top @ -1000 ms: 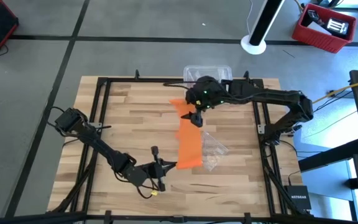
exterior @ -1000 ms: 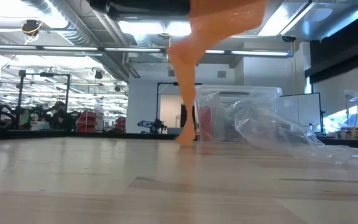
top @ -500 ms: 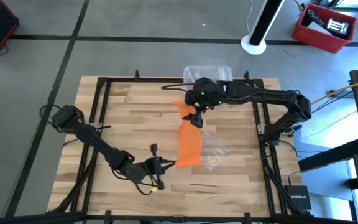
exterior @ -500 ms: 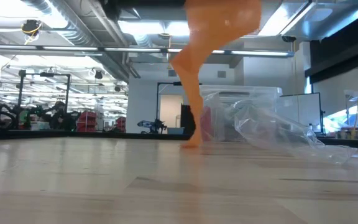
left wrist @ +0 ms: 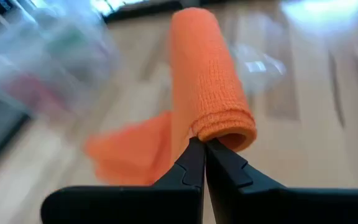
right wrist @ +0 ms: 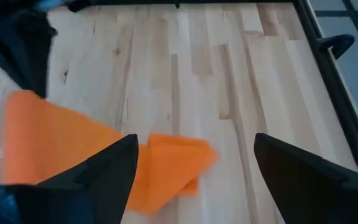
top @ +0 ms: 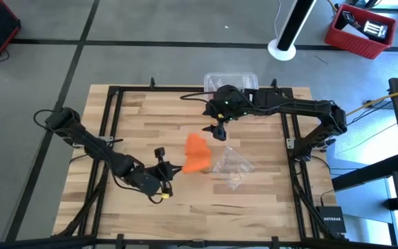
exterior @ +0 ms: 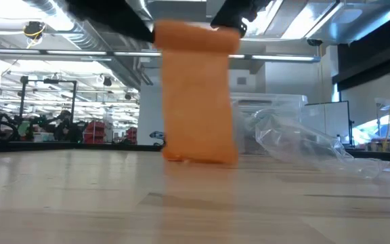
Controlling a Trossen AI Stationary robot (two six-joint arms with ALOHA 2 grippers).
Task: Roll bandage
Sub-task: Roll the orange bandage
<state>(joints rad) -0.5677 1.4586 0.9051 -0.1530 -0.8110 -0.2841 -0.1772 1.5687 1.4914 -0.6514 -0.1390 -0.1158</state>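
Bandage [left wrist: 213, 93] pinched in left claw [left wrist: 204, 146] (closed) — lifted.

Bandage [top: 196, 152] bright orange; table [top: 137, 117] pale striped wood; hands black.

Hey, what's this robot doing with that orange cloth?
It is rolling up a bandage. The left gripper is shut on the end of the orange band, part of which is already wound into a roll; the loose remainder hangs down toward the wooden table. The right gripper is open and hovers above the table just beyond the bandage, holding nothing. A crumpled clear plastic wrapper lies beside the bandage, and a clear plastic box sits at the table's far edge.
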